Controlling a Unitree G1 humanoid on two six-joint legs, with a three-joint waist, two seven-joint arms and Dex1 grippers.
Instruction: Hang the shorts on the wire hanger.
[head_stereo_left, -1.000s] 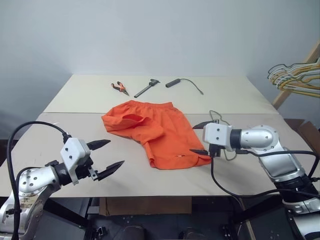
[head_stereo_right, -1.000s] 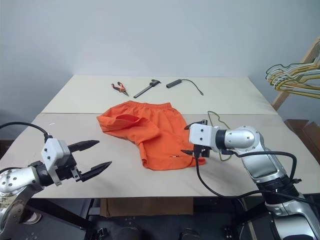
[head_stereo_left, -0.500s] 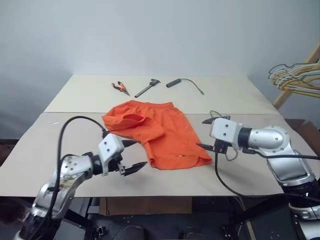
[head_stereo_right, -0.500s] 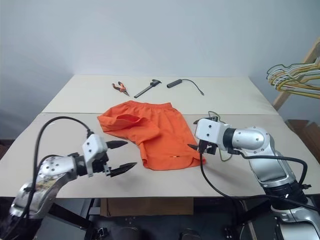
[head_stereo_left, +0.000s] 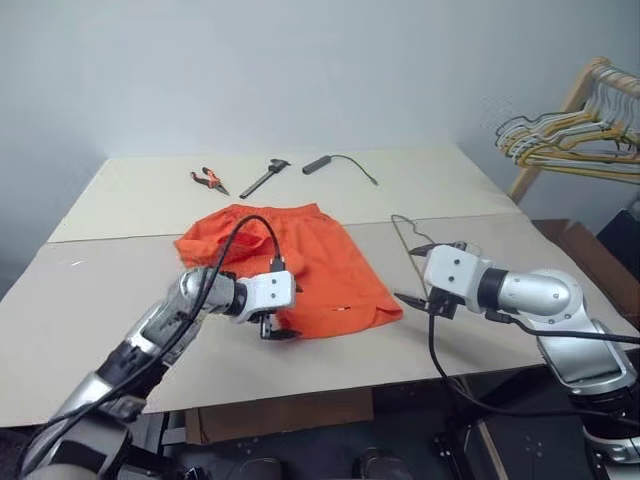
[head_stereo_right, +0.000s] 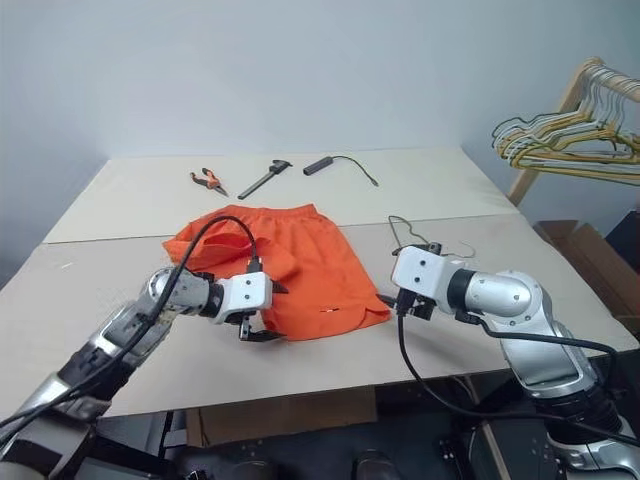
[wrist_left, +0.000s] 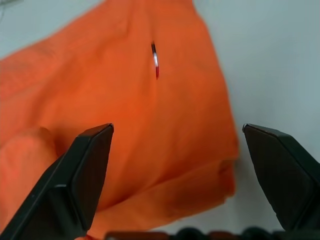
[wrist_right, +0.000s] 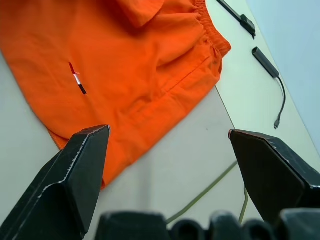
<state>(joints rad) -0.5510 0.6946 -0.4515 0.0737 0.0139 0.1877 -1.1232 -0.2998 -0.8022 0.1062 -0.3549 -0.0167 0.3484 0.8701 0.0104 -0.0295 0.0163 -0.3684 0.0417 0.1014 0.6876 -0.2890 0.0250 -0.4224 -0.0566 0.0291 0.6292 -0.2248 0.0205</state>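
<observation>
Left eye view: the orange shorts (head_stereo_left: 300, 265) are being shown lying flat on the table (head_stereo_left: 110, 300), mid-table. The left gripper (head_stereo_left: 277, 326) is being held wide open at their near hem, nothing gripped; contact cannot be judged. The right gripper (head_stereo_left: 415, 275) is being held equally wide and empty, just beside the shorts, over the thin wire hanger (head_stereo_left: 403, 232) on the table.

Shorts (head_stereo_left: 300, 260): soft matt orange cloth, gently creased, gathered at the waistband. Bench (head_stereo_left: 120, 300) is smooth, matt, pale board. Left tool (wrist_left: 185, 165) has matt black plastic fingers (wrist_left: 75, 175); thin wire hanger (head_stereo_left: 405, 235) looks dull metal.
</observation>
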